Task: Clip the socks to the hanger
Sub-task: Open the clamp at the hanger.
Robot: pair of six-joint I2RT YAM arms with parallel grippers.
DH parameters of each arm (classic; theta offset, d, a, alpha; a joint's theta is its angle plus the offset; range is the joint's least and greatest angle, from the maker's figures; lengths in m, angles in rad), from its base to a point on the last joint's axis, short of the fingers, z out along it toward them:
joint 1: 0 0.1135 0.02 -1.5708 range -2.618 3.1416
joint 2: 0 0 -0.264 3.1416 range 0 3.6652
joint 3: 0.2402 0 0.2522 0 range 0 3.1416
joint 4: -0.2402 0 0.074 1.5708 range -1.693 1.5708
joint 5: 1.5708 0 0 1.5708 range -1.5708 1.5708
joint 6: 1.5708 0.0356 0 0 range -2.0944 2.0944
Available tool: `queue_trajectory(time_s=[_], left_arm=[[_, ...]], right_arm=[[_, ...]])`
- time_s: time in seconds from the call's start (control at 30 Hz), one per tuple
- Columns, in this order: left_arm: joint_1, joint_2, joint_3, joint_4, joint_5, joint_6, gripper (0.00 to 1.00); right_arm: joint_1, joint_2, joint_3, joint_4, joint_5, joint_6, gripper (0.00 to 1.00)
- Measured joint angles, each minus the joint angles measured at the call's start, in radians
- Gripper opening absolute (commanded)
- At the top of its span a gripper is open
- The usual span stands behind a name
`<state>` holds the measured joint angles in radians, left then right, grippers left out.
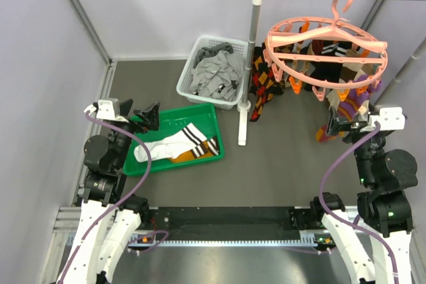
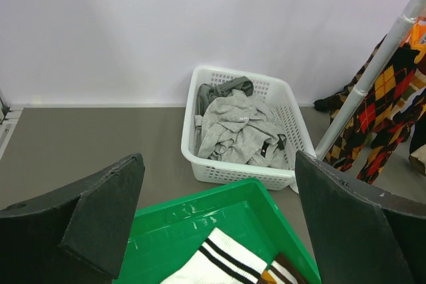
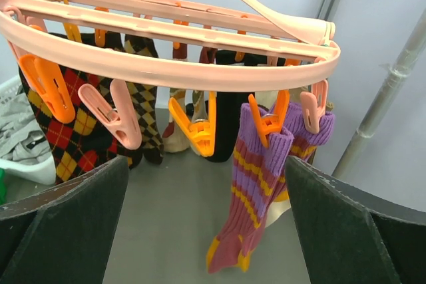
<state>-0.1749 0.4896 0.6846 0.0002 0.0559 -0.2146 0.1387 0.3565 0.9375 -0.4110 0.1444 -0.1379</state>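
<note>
Two socks lie in a green tray (image 1: 217, 126): a white one with black stripe bands (image 1: 174, 144) and a mustard-orange one (image 1: 198, 156). The striped white sock (image 2: 219, 261) also shows low in the left wrist view. My left gripper (image 1: 141, 116) (image 2: 218, 164) hovers open over the tray's far left end, nothing between its fingers. The salmon-pink ring hanger (image 1: 326, 48) (image 3: 166, 71) hangs by its hook from a white rail at the right. My right gripper (image 1: 336, 124) (image 3: 206, 164) stands open just below its near rim, empty, facing orange and pink clips (image 3: 200, 128).
A white basket (image 1: 188, 83) of grey garments stands behind the tray. The white rail stand's post (image 1: 249, 64) rises between tray and hanger. Argyle socks (image 1: 263, 88) and a purple striped sock (image 3: 256, 184) hang clipped to the hanger. Walls close in on the left and at the back.
</note>
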Motion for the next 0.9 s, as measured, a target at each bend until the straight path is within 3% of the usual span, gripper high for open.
queue_trajectory(time_s=[0.53, 0.9], left_arm=[[0.000, -0.015, -0.043, -0.001, 0.000, 0.008, 0.99], [0.000, -0.072, -0.134, -0.001, -0.020, 0.040, 0.99]], right_arm=[[0.000, 0.132, 0.077, -0.097, -0.056, -0.043, 0.99], [0.000, 0.267, 0.165, -0.102, -0.014, -0.062, 0.99]])
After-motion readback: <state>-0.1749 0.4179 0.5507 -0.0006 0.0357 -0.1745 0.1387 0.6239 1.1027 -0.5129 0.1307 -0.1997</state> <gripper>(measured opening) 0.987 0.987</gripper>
